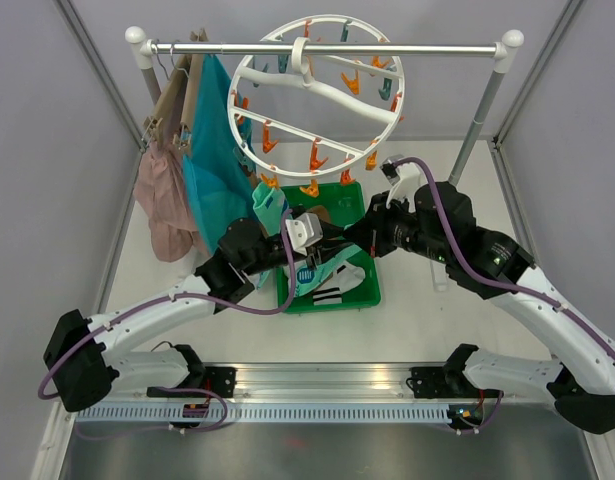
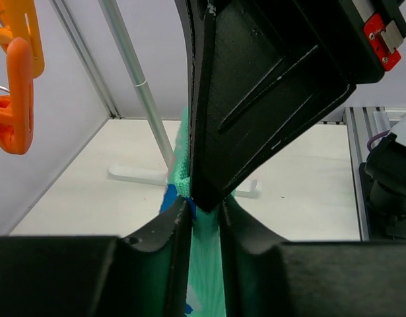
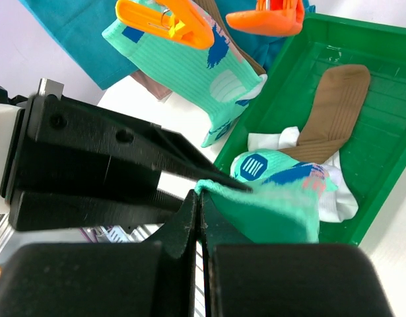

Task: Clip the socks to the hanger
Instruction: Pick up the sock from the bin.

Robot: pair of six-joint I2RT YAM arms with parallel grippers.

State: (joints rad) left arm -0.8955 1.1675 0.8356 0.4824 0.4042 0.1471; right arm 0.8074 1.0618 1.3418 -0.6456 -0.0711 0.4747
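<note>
Rail (image 1: 317, 381), white table (image 1: 412, 330), grey walls (image 1: 47, 120); sock (image 3: 275, 214) gripped.

A robotics lab, a test cell rather than a home laundry: the table (image 1: 437, 300) is bare white and boxed in by plain grey panels (image 1: 47, 150) set in metal struts (image 1: 90, 45). Along its near edge runs a metal rail (image 1: 327, 380), with a left arm (image 1: 157, 315) and a right arm (image 1: 547, 300) bolted to it, and purple cables (image 1: 442, 215) run along both. The household things are few and staged. A small rack (image 1: 387, 47) at the back carries a hanger (image 1: 332, 92) with orange pegs (image 1: 270, 137) and a few garments (image 1: 215, 160) — and a green tray (image 1: 355, 208) of socks (image 1: 332, 293) sits mid-table
</note>
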